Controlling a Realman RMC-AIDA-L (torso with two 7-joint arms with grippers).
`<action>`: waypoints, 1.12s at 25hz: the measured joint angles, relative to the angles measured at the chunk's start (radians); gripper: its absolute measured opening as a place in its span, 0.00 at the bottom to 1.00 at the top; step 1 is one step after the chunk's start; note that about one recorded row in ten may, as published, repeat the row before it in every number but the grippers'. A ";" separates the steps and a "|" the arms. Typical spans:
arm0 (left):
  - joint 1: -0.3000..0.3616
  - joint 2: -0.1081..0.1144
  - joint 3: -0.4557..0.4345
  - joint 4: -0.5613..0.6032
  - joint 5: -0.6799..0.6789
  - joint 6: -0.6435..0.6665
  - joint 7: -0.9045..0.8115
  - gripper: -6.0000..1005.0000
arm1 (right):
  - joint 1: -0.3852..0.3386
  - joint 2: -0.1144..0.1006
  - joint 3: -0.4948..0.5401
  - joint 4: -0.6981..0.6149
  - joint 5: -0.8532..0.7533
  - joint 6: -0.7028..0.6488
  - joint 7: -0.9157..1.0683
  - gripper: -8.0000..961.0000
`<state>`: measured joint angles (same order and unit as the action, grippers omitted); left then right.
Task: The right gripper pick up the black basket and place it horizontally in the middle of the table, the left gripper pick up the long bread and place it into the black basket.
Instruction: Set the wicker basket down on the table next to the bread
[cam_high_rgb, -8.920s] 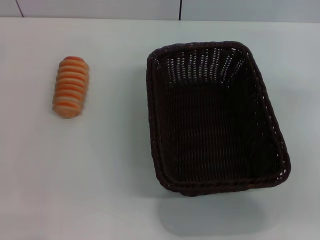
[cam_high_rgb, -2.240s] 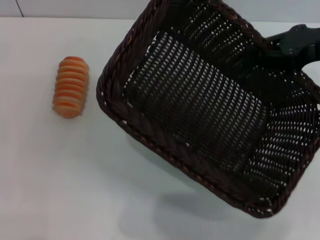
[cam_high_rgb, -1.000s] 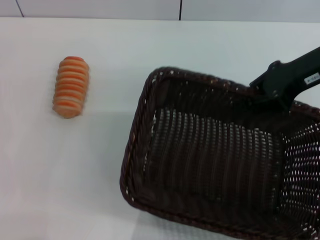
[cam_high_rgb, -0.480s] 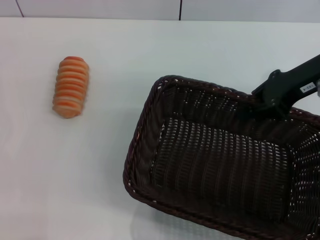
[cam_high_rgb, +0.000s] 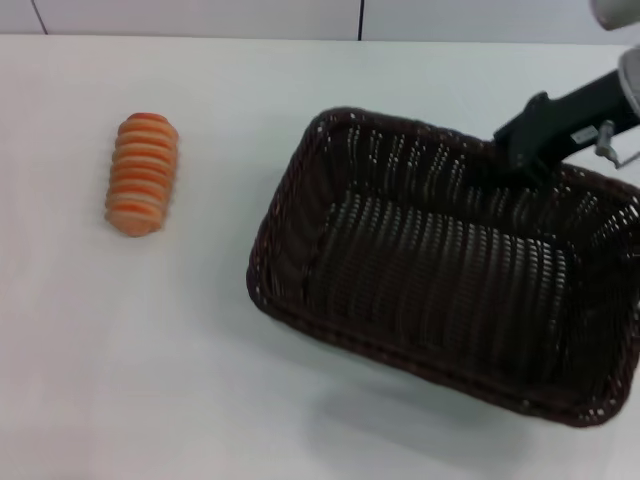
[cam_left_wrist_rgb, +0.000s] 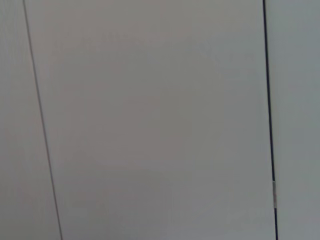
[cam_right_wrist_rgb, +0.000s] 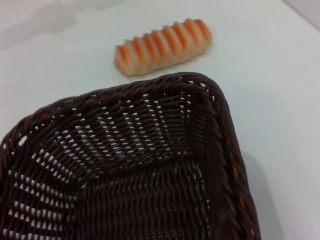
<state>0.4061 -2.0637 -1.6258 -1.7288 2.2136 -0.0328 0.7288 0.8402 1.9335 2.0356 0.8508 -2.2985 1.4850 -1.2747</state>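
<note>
The black basket (cam_high_rgb: 450, 270) lies with its long side running left to right, right of the middle of the white table (cam_high_rgb: 150, 360). It is empty and a little askew, and a shadow shows under its near edge. My right gripper (cam_high_rgb: 520, 148) is shut on the basket's far rim just right of its middle. The long bread (cam_high_rgb: 142, 173) lies on the table at the left, well apart from the basket. The right wrist view shows the basket's inside (cam_right_wrist_rgb: 140, 165) and the bread (cam_right_wrist_rgb: 162, 46) beyond its corner. My left gripper is out of view.
Bare tabletop lies between the bread and the basket and along the near edge. A pale wall with dark seams (cam_high_rgb: 360, 18) runs behind the table. The left wrist view shows only a plain grey panel (cam_left_wrist_rgb: 150, 120).
The basket, first lying lengthwise and then lifted and turned by my right gripper, has come lower and levelled out with its long side across. The bread has not moved.
</note>
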 joint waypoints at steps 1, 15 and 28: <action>-0.002 0.000 0.000 0.000 0.000 -0.001 0.000 0.81 | 0.007 0.003 -0.018 -0.008 0.002 -0.039 -0.003 0.17; -0.112 0.000 0.003 0.058 0.000 -0.029 0.026 0.81 | 0.031 0.056 -0.029 -0.059 0.061 -0.183 -0.120 0.17; -0.141 0.002 0.007 0.072 0.000 -0.033 0.030 0.81 | 0.029 0.068 -0.062 -0.075 0.115 -0.186 -0.145 0.17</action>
<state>0.2654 -2.0618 -1.6187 -1.6568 2.2135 -0.0661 0.7588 0.8696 2.0012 1.9735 0.7761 -2.1838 1.2995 -1.4198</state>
